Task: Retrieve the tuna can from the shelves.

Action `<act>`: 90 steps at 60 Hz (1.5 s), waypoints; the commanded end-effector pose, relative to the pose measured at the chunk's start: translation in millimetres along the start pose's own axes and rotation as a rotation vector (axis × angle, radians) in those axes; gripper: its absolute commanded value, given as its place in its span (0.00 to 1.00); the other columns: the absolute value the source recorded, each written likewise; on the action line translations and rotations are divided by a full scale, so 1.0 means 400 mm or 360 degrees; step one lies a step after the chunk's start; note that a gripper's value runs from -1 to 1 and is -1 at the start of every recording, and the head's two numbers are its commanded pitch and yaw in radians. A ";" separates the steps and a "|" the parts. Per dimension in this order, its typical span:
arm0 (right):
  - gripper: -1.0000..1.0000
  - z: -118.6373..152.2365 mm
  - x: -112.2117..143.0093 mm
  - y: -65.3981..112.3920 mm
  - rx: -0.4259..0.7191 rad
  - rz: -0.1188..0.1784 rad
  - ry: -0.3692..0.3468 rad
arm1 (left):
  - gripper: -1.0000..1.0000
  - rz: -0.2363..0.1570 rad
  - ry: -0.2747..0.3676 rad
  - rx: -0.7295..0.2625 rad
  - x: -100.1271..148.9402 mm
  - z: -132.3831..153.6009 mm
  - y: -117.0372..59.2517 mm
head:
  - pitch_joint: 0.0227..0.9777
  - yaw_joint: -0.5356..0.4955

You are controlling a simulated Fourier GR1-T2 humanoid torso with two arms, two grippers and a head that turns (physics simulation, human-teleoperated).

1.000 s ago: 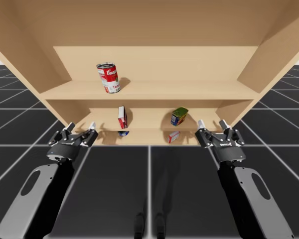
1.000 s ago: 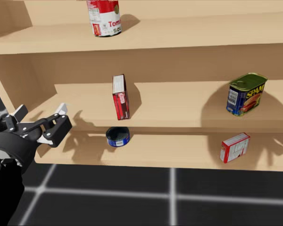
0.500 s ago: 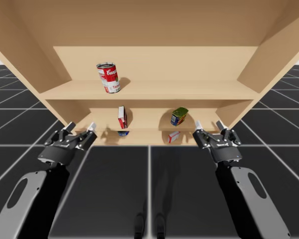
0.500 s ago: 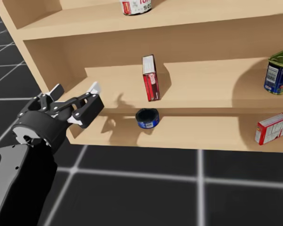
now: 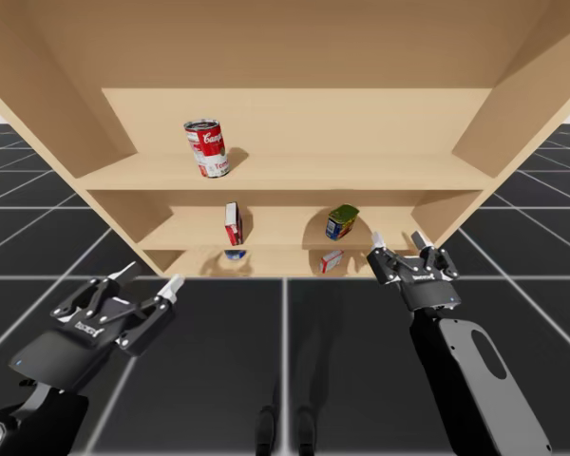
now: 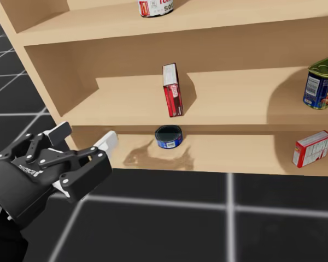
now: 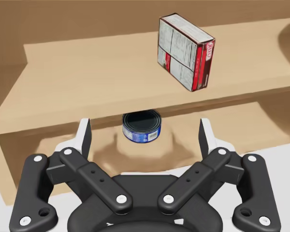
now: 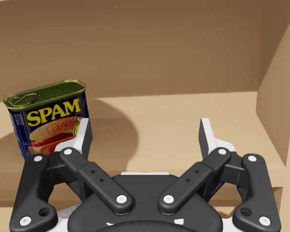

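Tuna can (image 7: pixel 142 126), low round blue one w/ dark top, is sitting on bottom level of shelves (image 5: pixel 294 171), close to front edge, just under lip of mid shelf and below upright red box (image 6: pixel 172 90). Nothing is touching it.

L gripper (image 5: pixel 150 277) is hovering out in front of the shelf unit, fingers spread wide, nothing between them. In L wrist view the can is lying straight ahead, lined up w/ the gap between the fingers but well apart from them. Looks like approach/align step, judging by that.

R gripper (image 5: pixel 396 238) is also hanging w/ fingers apart and empty, near front of shelves on the R side. It is facing the blue rectangular can w/ green lid (image 8: pixel 46 118) on mid shelf, not the target. Prob. idle for this task.

Other stuff: red-and-white tall can (image 5: pixel 207 147) is standing on top shelf; small red-white box (image 6: pixel 312 148) is leaning on bottom shelf, well apart from tuna can.

Progress est.: early. Nothing is grasped and the can is not yet moved off the shelf. Left to do: reach L arm in under mid shelf, get fingers on both sides of can, clamp, pull it out clear of the unit. Low clearance under mid shelf lip could be making the reach-in tight.
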 end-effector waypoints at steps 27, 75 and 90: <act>0.00 0.001 0.003 -0.005 -0.0004 -0.0031 0.0003 | 0.00 0.0025 0.0165 -0.0016 -0.195 -0.231 -0.049 | 0.72 0.75; 0.00 -0.002 0.005 -0.015 -0.0009 -0.0042 -0.0002 | 0.00 0.0025 0.0312 0.0157 -0.268 -0.506 -0.056 | 0.75 0.73; 0.00 -0.002 0.005 -0.017 -0.0010 -0.0042 -0.0001 | 0.00 0.0044 0.0377 0.0170 -0.295 -0.528 -0.050 | 0.75 0.72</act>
